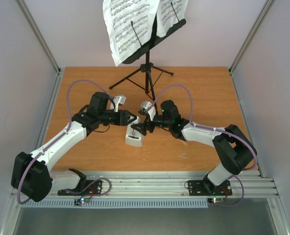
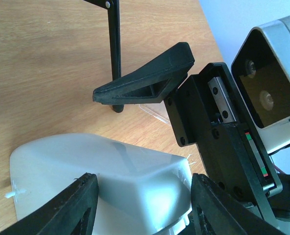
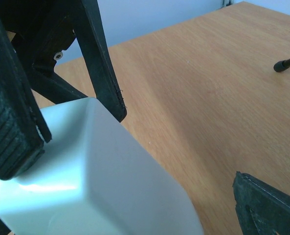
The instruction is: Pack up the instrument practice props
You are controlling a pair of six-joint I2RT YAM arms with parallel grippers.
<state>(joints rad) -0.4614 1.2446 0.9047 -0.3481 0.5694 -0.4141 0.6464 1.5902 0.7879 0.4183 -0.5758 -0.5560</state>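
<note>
metronome (image 2: 86, 156) standing at table (image 1: 208, 98) centre, my left gripper (image 2: 142, 188) clamping its sides, my right gripper (image 3: 130, 164) spread wide over it, music stand (image 1: 147, 68) at 12 o'clock

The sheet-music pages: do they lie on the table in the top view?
No, the sheet-music pages rest on the black music stand.

Mid-frame, the metronome (image 1: 134, 138) stands on the bench (image 1: 208, 98) between left claw (image 1: 130, 119) and right claw (image 1: 144, 128); the music stand (image 1: 147, 68) stands above, top centre.
</note>
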